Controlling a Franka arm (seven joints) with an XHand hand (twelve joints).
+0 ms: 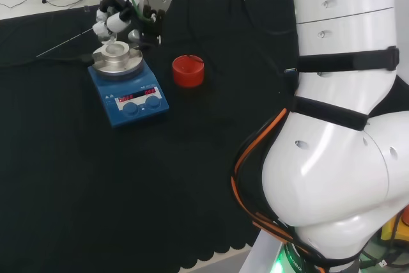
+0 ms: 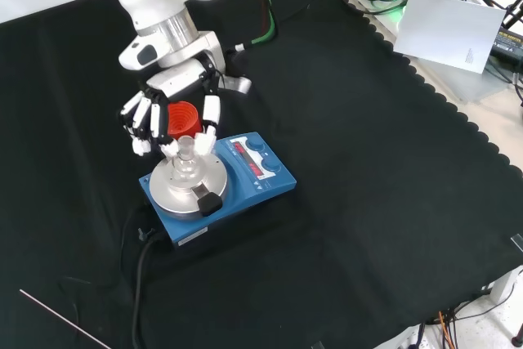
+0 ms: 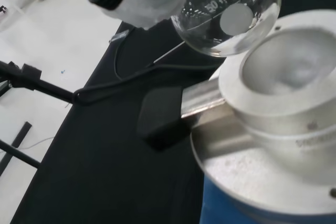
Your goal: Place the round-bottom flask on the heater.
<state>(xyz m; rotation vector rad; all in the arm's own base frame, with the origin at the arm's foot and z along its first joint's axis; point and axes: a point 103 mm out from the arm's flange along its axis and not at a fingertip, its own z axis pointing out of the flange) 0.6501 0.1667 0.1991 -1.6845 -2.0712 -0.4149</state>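
One flask pinched in our curled hand, hanging clear of the heater's metal bowl at its ten o'clock.

A red ribbed ring stands on black cloth.

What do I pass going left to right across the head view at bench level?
Thin rod → blue heater, with the robot hand holding the round-bottom flask over its metal bowl → red ribbed ring stand → the arm's white links.
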